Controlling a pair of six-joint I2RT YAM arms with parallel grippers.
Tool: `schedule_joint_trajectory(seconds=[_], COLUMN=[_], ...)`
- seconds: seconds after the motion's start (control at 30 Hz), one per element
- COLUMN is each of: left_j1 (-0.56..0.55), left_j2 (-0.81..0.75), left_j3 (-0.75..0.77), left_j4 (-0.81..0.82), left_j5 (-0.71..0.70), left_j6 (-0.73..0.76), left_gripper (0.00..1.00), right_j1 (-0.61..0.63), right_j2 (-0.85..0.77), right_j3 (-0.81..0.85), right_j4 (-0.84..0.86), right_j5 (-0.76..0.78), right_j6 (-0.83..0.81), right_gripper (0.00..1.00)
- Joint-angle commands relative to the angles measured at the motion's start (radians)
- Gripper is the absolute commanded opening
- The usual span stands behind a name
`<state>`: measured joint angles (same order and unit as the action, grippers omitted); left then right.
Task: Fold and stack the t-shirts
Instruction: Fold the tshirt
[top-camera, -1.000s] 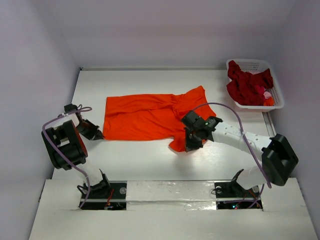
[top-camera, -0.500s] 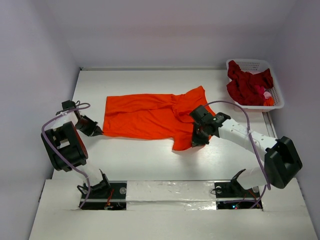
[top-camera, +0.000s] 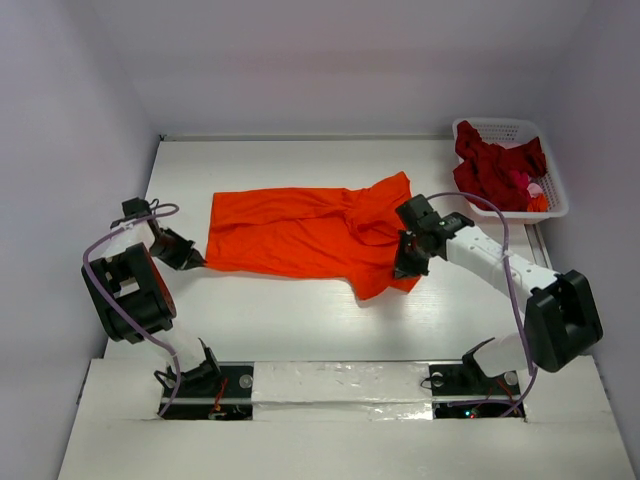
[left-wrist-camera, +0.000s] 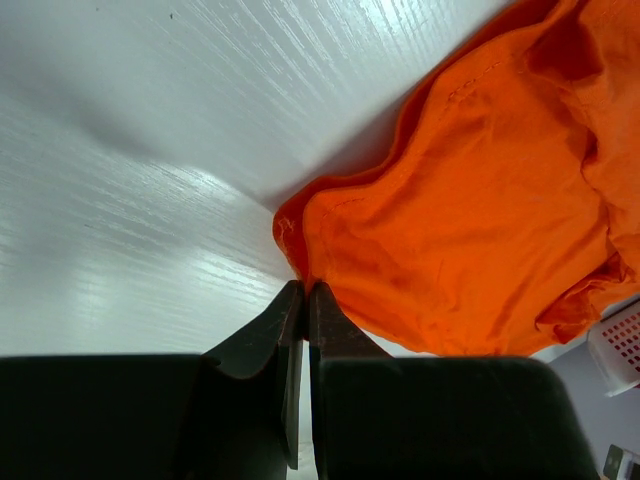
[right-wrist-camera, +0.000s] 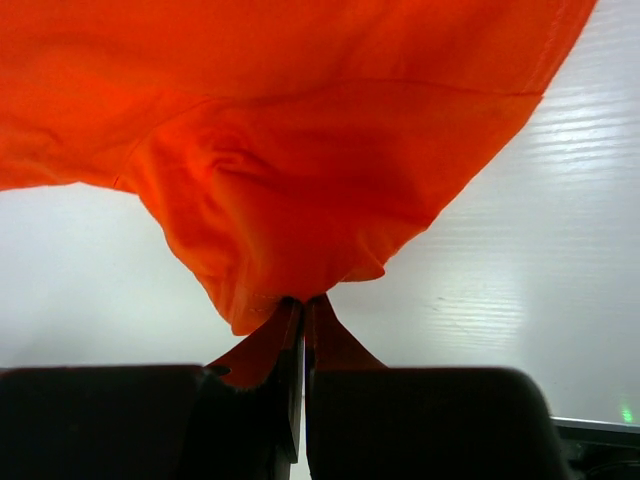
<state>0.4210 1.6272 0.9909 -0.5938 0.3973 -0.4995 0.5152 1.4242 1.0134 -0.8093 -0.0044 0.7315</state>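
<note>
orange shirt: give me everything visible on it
The orange t-shirt is bright, soft, wrinkled cloth with stitched hems, spread sideways on the white table and bunched toward its right end. The left pincer is shut on its near-left corner. The right pincer is shut on its near-right edge and holds that part off the table.

the left arm and right arm have white links and bulky black joints. lilac cables loop along them. black bases sit at 6 o'clock. the left pincer and right pincer have dark tapered fingers.
</note>
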Motion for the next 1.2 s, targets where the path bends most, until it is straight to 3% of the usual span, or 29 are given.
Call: schedule_joint_trajectory(seconds=[0.0,1.17], left_j1=[0.004,0.004], left_j2=[-0.035,0.025], left_j3=[0.04,0.187], left_j4=[-0.018,-0.029], left_j5=[0.011,0.087], left_j6=[-0.008,-0.073], left_gripper=[0.0,0.0], right_j1=[-0.029,-0.145], right_j2=[0.015,0.157], right_j3=[0.048,0.292], right_j4=[-0.011,-0.065], right_j5=[-0.016,-0.04], right_j6=[-0.047,-0.147], right_gripper=[0.0,0.0])
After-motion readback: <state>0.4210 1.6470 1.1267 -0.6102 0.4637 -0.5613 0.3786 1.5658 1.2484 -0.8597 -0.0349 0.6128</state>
